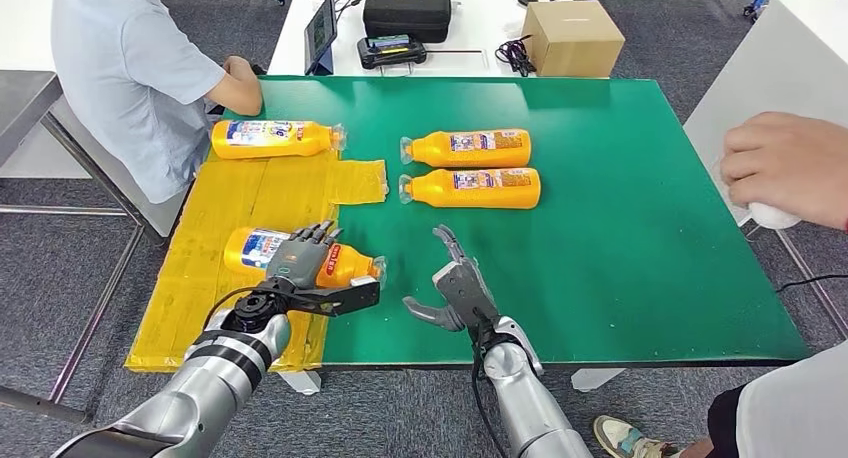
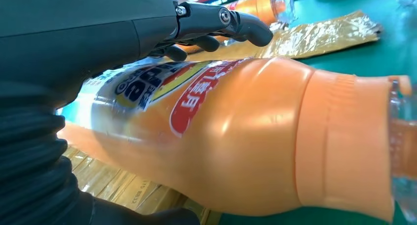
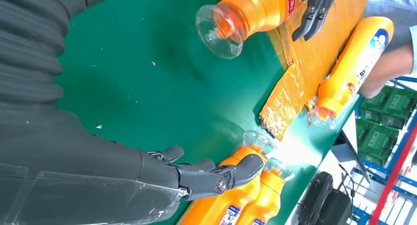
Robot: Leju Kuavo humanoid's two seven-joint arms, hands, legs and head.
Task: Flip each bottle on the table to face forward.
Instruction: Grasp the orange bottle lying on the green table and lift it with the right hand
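Left hand [image 1: 305, 263] rests open on near-left bottle [image 1: 250, 250], lying on yellow sheet [image 1: 240, 203], clear cap rightward | right hand [image 1: 455, 283] released, fingers apart, over green table [image 1: 650, 228] | two bottles [image 1: 470, 148] [image 1: 475, 188] lie side by side mid-table, caps left | fourth bottle [image 1: 270, 138] far left by a person's arm [image 1: 235, 88] | all hold orange liquid.

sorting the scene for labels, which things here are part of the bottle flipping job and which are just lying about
Part of the job:
- orange plastic bottle under the left hand, near table edge
- orange bottle on yellow sheet, far left
- two orange bottles side by side on the green mat

Lying about:
- brown cardboard box
- black zipped case
- tablet
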